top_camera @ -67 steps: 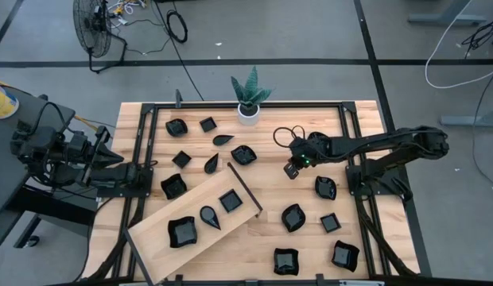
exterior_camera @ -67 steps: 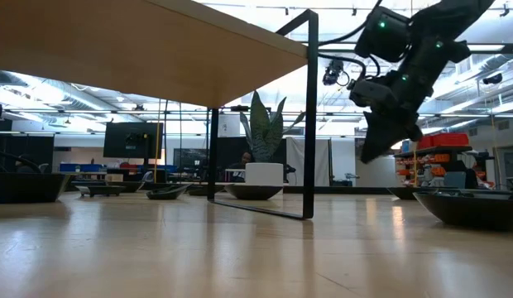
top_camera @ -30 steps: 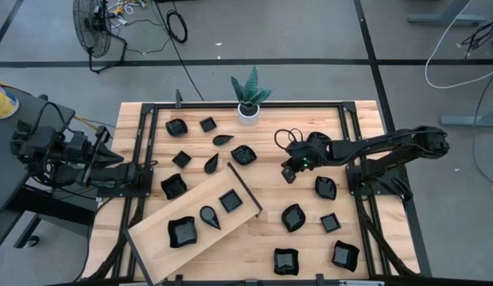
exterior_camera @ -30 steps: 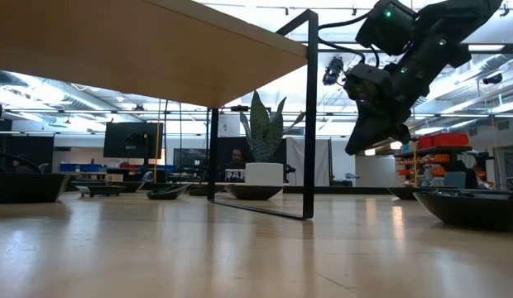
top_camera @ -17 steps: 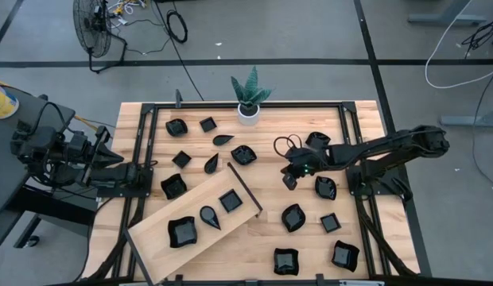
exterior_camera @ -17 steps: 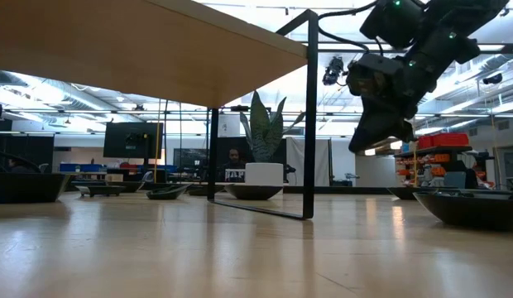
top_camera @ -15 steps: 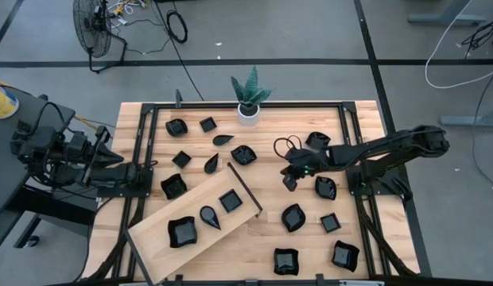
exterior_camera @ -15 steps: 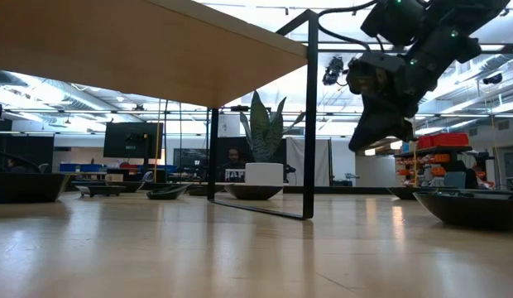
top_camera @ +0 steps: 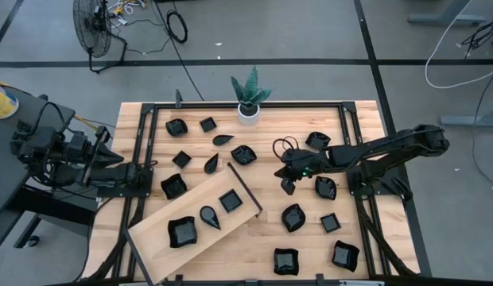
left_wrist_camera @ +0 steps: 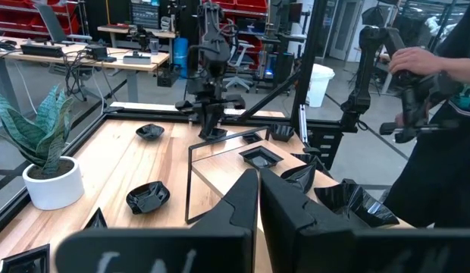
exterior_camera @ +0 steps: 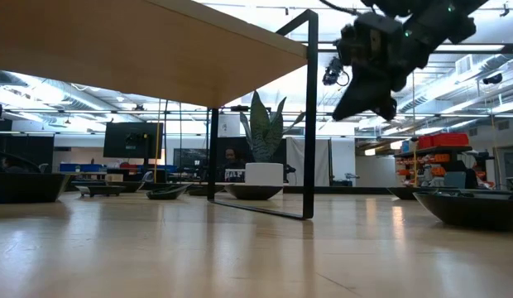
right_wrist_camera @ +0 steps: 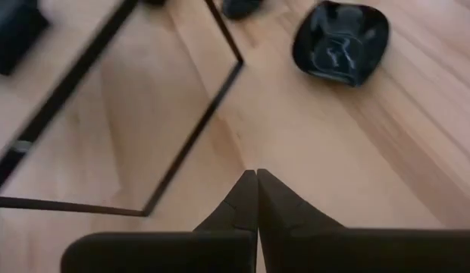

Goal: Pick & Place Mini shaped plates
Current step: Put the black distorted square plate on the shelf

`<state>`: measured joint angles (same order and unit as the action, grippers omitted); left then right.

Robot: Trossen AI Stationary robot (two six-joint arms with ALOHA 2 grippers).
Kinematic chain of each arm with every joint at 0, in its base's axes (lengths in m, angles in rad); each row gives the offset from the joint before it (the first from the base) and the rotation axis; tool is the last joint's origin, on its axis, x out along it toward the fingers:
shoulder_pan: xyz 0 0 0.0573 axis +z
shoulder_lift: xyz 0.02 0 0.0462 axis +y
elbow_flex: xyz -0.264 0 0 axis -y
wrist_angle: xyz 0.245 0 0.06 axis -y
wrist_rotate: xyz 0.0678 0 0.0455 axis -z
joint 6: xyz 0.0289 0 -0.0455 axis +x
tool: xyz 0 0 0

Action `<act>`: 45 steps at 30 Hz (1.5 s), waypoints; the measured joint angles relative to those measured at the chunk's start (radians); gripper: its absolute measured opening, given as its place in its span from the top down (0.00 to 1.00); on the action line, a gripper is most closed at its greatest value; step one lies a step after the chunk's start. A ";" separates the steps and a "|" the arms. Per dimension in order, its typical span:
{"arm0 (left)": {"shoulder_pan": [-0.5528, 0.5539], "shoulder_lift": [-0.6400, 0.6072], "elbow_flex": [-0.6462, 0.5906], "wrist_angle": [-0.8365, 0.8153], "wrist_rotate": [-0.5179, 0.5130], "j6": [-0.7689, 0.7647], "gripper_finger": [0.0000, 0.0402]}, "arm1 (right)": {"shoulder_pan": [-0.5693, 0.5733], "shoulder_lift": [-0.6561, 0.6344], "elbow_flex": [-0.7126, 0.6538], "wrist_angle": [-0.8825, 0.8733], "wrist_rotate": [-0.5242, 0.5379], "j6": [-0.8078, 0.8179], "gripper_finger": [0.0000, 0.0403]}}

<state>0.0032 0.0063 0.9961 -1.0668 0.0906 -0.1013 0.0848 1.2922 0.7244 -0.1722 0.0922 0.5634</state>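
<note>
Wooden worktop [top_camera: 366, 238] carries mini shaped plates [top_camera: 293, 217] scattered across it, three seen on the raised wooden board [top_camera: 195, 199]. Right gripper [top_camera: 287, 187], fingers pressed together, is held above bare wood mid-worktop. Left gripper [top_camera: 149, 171], fingers together, is parked at the left edge.

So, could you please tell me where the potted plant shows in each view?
High view: potted plant top centre, at the table's edge.
Low view: centre, left of the black frame's post.
Left wrist view: at the left side, left of the frame.
Right wrist view: not in it.
Shared landmark: the black frame.
</note>
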 joint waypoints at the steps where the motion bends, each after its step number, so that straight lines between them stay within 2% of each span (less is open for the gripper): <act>1: 0.000 0.000 0.000 0.000 0.000 0.000 0.95 | 0.007 0.000 0.007 0.001 0.000 0.000 1.00; 15: 0.000 0.000 0.000 0.000 0.000 0.000 0.95 | 0.083 0.000 0.026 -0.001 0.024 -0.031 1.00; 45: 0.000 0.000 0.000 0.000 0.000 0.000 0.95 | 0.089 0.000 0.026 0.000 0.023 -0.023 1.00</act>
<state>0.0032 0.0063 0.9958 -1.0668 0.0906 -0.1013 0.1741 1.2922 0.7506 -0.1719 0.1150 0.5407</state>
